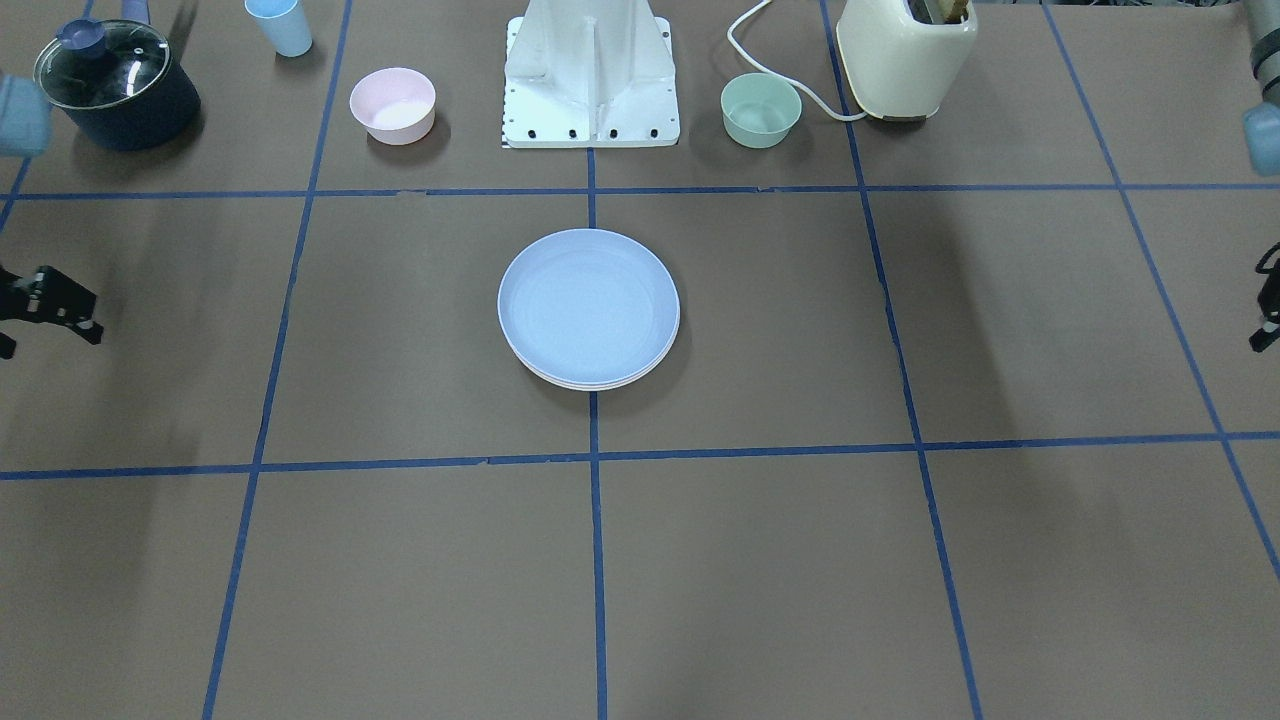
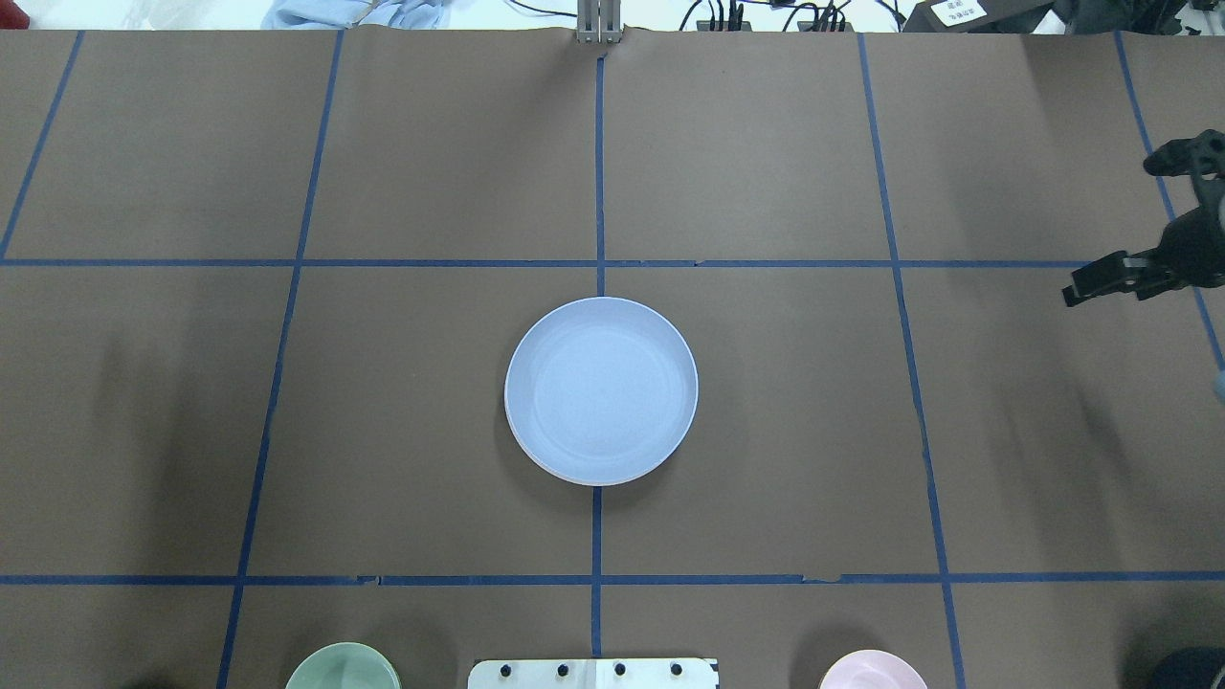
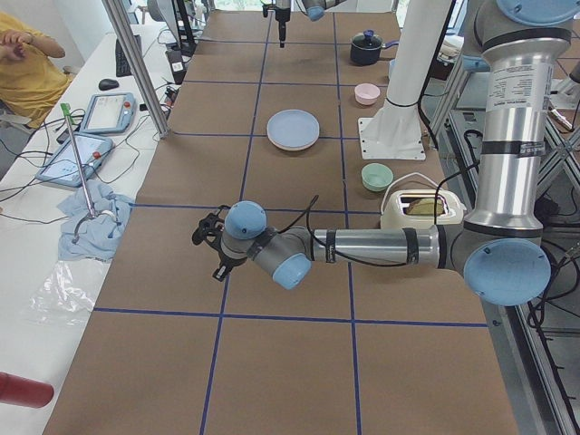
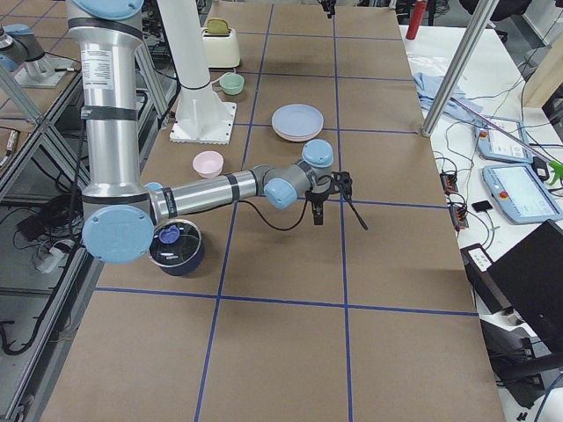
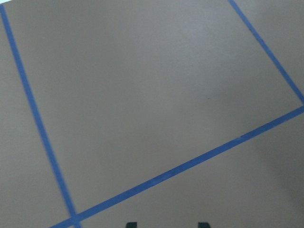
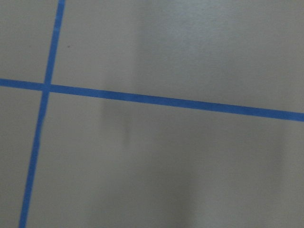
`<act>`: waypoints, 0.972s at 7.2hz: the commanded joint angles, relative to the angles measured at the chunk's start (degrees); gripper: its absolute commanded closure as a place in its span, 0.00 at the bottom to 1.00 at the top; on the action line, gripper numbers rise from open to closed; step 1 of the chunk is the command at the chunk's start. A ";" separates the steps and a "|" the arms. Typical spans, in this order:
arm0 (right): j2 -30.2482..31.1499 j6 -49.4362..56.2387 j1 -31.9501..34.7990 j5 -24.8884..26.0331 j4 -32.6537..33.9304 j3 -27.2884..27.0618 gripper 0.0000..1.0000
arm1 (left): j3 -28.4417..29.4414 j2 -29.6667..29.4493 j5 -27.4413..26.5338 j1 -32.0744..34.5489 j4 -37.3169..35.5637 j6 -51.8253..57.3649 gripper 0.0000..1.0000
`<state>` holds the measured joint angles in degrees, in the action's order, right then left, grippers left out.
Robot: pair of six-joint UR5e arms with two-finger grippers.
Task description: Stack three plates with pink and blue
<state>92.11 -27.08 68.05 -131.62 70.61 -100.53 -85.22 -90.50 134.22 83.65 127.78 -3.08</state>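
Note:
The light blue plate (image 1: 588,300) lies on top of a stack at the table's middle, also in the overhead view (image 2: 601,388). Pale rims of the plates beneath (image 1: 592,383) peek out at its edge; their colours are hard to tell. My right gripper (image 2: 1129,225) is open and empty, far to the stack's right near the table's end; it also shows in the front-facing view (image 1: 45,320). My left gripper (image 1: 1266,300) is at the opposite end, cut off by the frame. The left wrist view shows its two fingertips (image 5: 131,223) apart over bare table, so it is open and empty.
Along the robot's side stand a dark pot with a glass lid (image 1: 118,85), a light blue cup (image 1: 282,25), a small pink bowl (image 1: 393,104), the white robot base (image 1: 590,80), a small green bowl (image 1: 761,110) and a cream toaster (image 1: 905,55).

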 commanded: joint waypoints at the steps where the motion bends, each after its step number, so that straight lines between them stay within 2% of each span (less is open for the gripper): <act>1: 0.97 13.51 9.52 -1.88 9.15 -0.01 0.00 | 0.23 0.06 -0.01 6.60 -5.87 8.70 0.00; 3: 0.88 17.32 13.68 -1.89 13.31 -0.19 0.00 | 0.23 0.06 0.25 7.14 -7.71 8.36 0.00; 4: 0.79 17.33 13.69 -1.54 13.41 0.07 0.00 | -0.03 -0.98 0.16 7.14 -12.69 8.44 0.00; 7: 1.05 16.72 14.12 -1.36 13.85 -0.01 0.00 | -0.65 -2.57 0.25 7.22 -18.34 8.18 0.00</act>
<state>92.91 -9.93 81.85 -133.02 84.32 -100.55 -85.57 -92.24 134.46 90.82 112.17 5.30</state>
